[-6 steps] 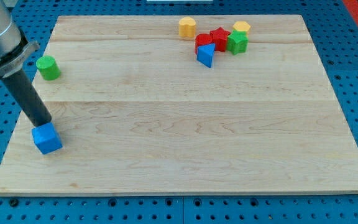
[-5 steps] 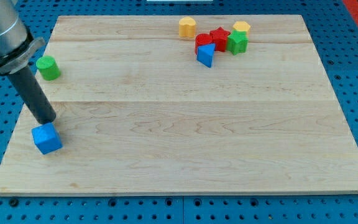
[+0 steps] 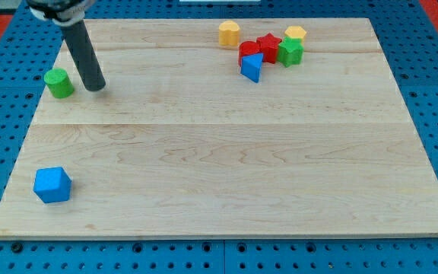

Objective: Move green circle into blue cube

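The green circle [image 3: 58,82], a short upright cylinder, stands near the board's left edge, toward the far left corner. It looks light, hard and smooth, so I judge it will slide easily and may roll off a glancing push; I should press its far side squarely. My tip [image 3: 96,87] rests on the wood just to the view's right of it, apart, touching nothing. The blue cube [image 3: 52,184] sits near the near left corner, well apart. Far off by the top edge cluster an orange block [image 3: 229,33], yellow block [image 3: 296,33], red star [image 3: 268,45], green block [image 3: 290,52] and blue wedge [image 3: 252,68].
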Action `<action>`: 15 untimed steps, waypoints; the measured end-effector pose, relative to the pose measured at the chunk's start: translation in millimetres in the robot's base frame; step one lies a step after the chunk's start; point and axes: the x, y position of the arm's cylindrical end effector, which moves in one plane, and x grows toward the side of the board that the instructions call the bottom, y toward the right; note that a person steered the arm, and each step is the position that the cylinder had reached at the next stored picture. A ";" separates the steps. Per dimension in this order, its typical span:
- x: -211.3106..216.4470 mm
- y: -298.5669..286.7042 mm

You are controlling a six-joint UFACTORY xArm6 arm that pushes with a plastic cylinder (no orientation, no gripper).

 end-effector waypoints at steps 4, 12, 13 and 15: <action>9.1 -43.9; 98.0 32.5; 111.5 32.4; 129.6 72.1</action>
